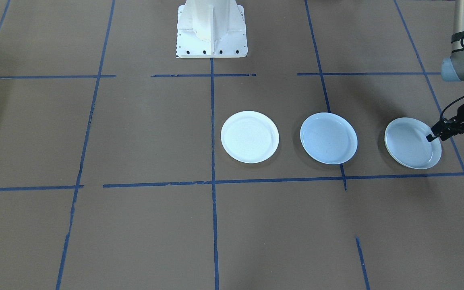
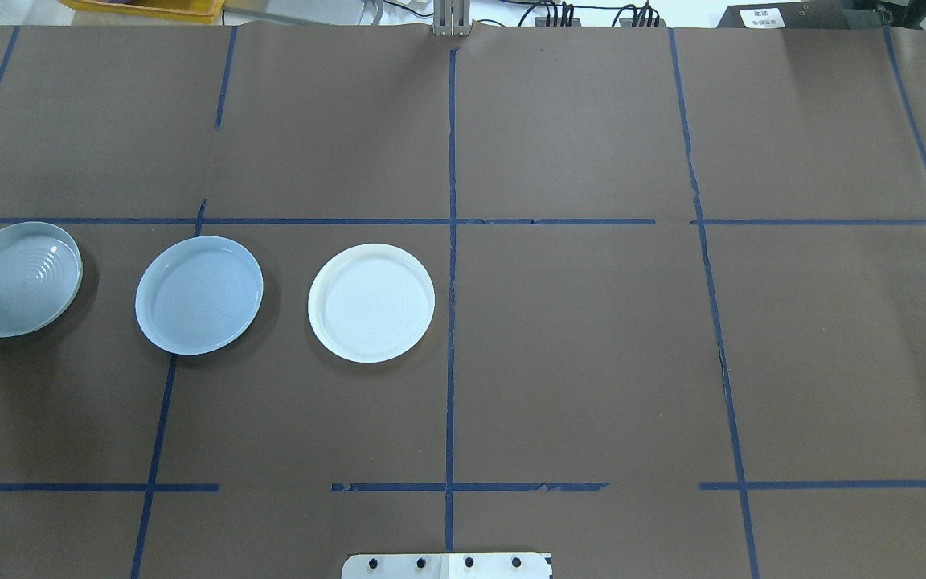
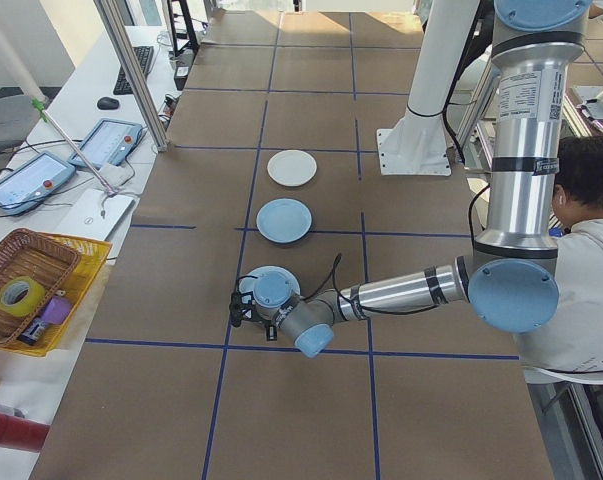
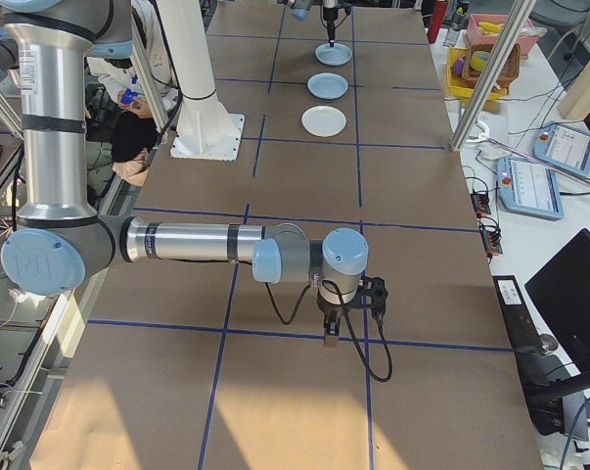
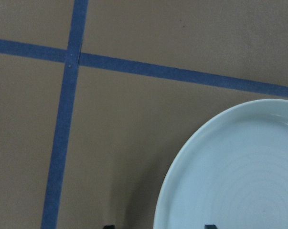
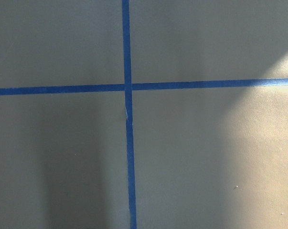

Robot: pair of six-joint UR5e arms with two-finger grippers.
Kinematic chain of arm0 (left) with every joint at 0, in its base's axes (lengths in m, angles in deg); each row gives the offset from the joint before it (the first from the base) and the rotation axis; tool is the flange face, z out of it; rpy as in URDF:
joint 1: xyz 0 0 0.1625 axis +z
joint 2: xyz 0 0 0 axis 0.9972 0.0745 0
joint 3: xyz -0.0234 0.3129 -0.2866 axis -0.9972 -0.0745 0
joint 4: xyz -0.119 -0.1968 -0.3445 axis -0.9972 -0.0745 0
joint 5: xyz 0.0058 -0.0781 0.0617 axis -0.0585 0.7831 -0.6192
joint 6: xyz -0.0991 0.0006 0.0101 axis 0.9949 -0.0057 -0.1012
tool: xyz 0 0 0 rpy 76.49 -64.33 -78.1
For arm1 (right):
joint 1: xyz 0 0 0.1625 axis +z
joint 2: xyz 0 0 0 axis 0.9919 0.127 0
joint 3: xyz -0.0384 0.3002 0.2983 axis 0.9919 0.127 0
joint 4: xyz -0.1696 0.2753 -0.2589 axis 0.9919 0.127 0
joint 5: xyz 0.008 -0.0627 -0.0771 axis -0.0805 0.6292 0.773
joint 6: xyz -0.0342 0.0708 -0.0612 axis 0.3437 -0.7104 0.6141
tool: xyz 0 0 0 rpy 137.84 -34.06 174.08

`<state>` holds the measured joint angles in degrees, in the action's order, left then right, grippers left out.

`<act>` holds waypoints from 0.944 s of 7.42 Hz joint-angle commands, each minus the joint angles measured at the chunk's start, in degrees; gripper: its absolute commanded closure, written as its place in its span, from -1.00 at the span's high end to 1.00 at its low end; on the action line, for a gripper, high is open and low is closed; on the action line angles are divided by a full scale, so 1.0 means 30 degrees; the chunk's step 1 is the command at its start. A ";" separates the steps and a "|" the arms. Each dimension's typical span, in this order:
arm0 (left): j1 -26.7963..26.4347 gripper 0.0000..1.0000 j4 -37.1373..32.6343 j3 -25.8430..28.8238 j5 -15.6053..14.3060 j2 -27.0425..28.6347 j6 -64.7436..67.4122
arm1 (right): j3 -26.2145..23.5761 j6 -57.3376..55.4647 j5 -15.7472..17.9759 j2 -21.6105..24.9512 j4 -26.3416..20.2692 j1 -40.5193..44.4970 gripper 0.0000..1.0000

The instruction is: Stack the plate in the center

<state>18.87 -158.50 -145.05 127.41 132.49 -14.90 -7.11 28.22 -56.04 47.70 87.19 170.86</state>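
**Ana:** Left gripper [image 1: 433, 136] is right down at the outer rim of the ribbed plate with the yellowish edge [image 1: 412, 143], fingers straddling that rim. In the left wrist view one fingertip sits over the bare table and the other over the plate's inside, with the lip between them.

**Ben:** Closed on it yet?

**Ana:** Doesn't look like it. The jaws stand spread on either side of the lip, so I'd call it released and poised to pinch. The plate sits flat on the table [image 1: 135, 225].

**Ben:** And the target?

**Ana:** The center plate [image 1: 328, 138], the smooth bluish-white one, lies just beyond the ribbed plate on the side away from this gripper, apart from it. The brighter white plate [image 1: 249, 137] is farther still along the same row.

**Ben:** So this is the grasp step.

**Ana:** That's my read. Next it needs to clamp the rim firmly, lift clear, carry across the gap and set down squarely inside the center plate. A rim pinch on a shallow plate may let it sag or tilt.

**Ben:** Right gripper [image 4: 329, 328]?

**Ana:** Well away from all three plates, hanging over bare table. Only the right side view shows it, so I can't tell its state.
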 commanded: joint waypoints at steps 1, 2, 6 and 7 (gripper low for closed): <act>0.0019 -1.00 0.0023 -0.0027 0.0120 0.0001 0.0020 | 0.0001 0.0000 -0.0019 0.0000 0.0000 0.0000 1.00; 0.0019 -1.00 -0.0006 -0.0085 0.0150 0.0001 -0.0009 | 0.0001 0.0000 -0.0019 0.0000 0.0000 0.0000 1.00; -0.1030 -1.00 0.0372 -0.2975 0.4428 -0.0290 0.0310 | 0.0001 0.0000 -0.0019 0.0000 0.0000 0.0001 1.00; -0.1065 -1.00 0.0404 -0.4088 0.4283 -0.0292 0.1966 | 0.0001 0.0000 -0.0019 0.0000 0.0000 0.0000 1.00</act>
<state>16.53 -157.64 -153.13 139.92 131.80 -13.17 -7.10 28.22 -56.09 47.70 87.19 170.88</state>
